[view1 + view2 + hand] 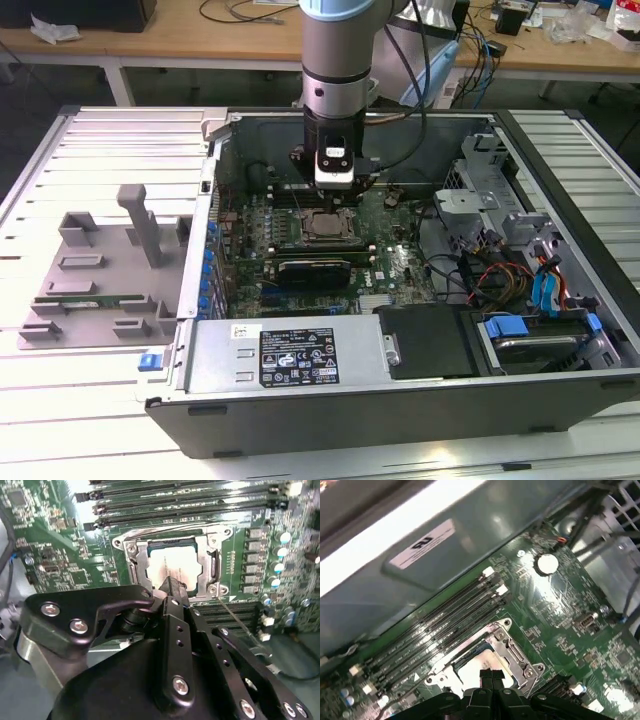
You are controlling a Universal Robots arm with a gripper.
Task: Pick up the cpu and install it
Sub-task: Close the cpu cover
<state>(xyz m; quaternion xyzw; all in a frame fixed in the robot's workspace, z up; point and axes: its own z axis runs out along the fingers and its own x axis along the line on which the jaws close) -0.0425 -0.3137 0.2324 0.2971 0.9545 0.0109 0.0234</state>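
Observation:
The cpu (326,226) (172,562) (470,666), a silvery square chip, lies flat inside the open metal socket frame (135,555) (512,647) on the green motherboard (395,265) of the opened computer case. My gripper (335,192) (172,586) (491,674) hangs straight above the socket, close over one edge of the chip. Its two black fingertips are pressed together with nothing between them. In both wrist views the gripper body hides part of the socket.
Rows of memory slots (190,505) (445,625) run beside the socket. A silver power supply (290,355) lines the case's front wall, and cables and a drive cage (500,220) sit at the exterior view's right. A grey fixture plate (100,270) lies outside the case at the left.

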